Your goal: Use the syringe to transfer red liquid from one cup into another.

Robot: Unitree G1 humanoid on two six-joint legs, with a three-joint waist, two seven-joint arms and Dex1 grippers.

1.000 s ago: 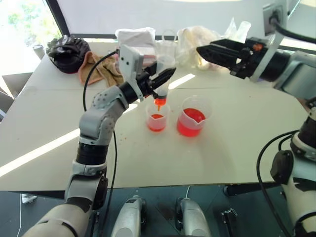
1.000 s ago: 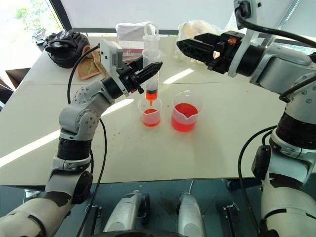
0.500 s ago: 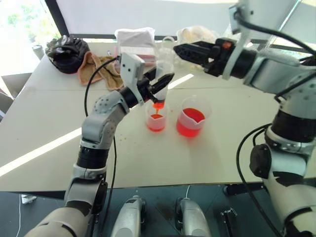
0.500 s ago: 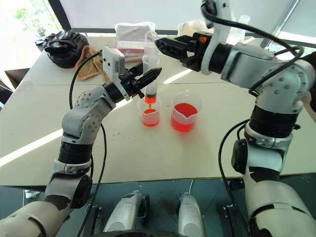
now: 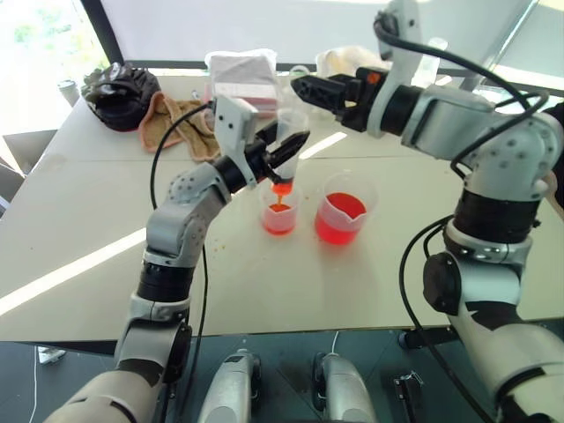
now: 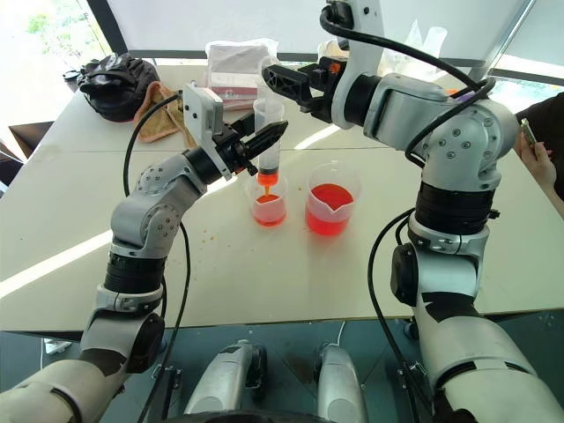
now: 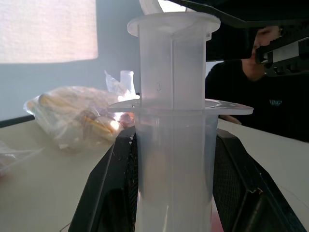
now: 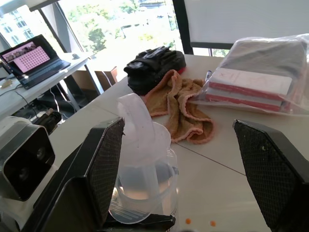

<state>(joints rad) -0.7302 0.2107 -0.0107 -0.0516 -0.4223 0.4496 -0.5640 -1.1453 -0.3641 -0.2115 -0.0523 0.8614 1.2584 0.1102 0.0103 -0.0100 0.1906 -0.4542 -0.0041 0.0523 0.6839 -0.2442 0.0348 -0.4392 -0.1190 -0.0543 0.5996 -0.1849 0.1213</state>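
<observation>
Right eye view: left gripper (image 6: 264, 138) clamps syringe (image 6: 268, 132) upright over small cup (image 6: 269, 205); right gripper (image 6: 269, 77) wide open, empty.

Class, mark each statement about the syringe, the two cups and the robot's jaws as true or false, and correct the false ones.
1. The left gripper holds the syringe upright. True.
2. The syringe tip is over the big beaker. False: it is over the small cup.
3. The right gripper is shut on the plunger. False: its jaws are open, near the plunger top.
4. Both cups hold red liquid. True.
5. The big beaker lies tipped over. False: it stands upright.
</observation>
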